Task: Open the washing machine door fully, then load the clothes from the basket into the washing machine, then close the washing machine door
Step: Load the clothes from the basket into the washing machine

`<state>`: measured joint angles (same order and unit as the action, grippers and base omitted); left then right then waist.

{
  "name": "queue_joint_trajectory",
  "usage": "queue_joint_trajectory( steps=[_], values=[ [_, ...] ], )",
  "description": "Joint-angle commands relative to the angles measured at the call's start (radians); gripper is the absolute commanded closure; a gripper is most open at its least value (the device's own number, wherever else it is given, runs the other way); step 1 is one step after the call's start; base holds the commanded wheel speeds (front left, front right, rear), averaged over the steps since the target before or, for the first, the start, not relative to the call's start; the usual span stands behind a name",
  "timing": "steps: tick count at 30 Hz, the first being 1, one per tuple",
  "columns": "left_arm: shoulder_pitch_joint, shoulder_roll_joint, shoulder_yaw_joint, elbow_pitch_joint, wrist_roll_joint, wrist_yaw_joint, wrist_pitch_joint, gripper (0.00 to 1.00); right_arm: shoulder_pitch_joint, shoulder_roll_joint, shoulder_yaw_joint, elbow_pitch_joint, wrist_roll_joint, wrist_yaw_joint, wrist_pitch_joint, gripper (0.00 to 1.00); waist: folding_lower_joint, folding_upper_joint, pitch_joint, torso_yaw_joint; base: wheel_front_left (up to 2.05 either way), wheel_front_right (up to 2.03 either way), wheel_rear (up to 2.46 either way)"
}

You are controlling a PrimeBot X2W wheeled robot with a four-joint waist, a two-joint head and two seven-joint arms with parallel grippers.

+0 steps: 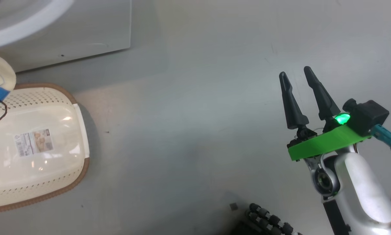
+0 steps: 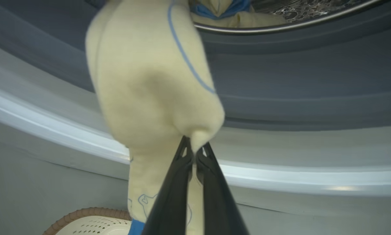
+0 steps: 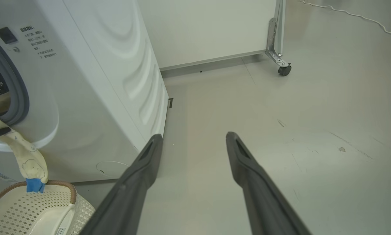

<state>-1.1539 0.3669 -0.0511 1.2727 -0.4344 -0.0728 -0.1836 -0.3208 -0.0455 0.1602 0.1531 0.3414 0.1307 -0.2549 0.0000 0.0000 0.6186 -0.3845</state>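
Head view: washing machine [image 1: 68,32] at 11 o'clock, basket [image 1: 35,169] on the floor [image 1: 198,130] just before it at 9 o'clock, right end effector [image 1: 295,71] well apart at 4 o'clock. Of the clothes [image 2: 149,81], some lie in the drum [image 2: 312,6]; one piece hangs out of it down to the basket's rim, in the left end effector [image 2: 193,151].

Print on the washing machine [image 3: 94,98] and the basket [image 1: 35,192] sticker [image 1: 33,142] is illegibly small.

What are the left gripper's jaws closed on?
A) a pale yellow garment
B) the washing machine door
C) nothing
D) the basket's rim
A: the left wrist view shows the left gripper with jaws pinched shut on a fold of the clothes hanging from the washing machine.
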Motion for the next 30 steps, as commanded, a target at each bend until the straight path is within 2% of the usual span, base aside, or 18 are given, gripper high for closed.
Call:
queue_joint_trajectory(
  steps=[1,9,17,25,30],
  values=[
    [0.025,0.051,0.0,-0.02,-0.001,-0.01,-0.027,1.0,0.002,-0.005,0.011,-0.02,-0.009,0.0,-0.007,0.0,0.0,0.0,-0.021,0.013,0.0,0.0,0.0],
    [0.088,0.071,-0.03,-0.119,0.032,-0.032,-0.076,1.0,0.011,-0.005,0.008,-0.015,-0.012,0.0,-0.007,0.0,0.0,0.0,-0.061,0.031,0.0,0.0,0.0],
    [0.063,0.159,-0.029,-0.345,0.055,-0.041,-0.071,1.0,0.007,-0.005,0.019,-0.022,0.016,0.0,-0.007,0.0,0.0,0.0,-0.019,0.04,0.0,0.0,0.0],
    [-0.119,0.257,-0.053,-0.477,0.044,-0.051,0.117,1.0,-0.022,-0.005,0.063,-0.031,0.065,0.0,-0.007,0.0,0.0,0.0,0.068,0.019,0.0,0.0,0.0],
    [-0.28,0.307,-0.108,-0.529,0.069,-0.055,0.232,1.0,-0.045,-0.005,0.082,-0.024,0.09,0.0,-0.007,0.0,0.0,0.0,0.123,0.001,0.0,0.0,0.0]
  ],
)
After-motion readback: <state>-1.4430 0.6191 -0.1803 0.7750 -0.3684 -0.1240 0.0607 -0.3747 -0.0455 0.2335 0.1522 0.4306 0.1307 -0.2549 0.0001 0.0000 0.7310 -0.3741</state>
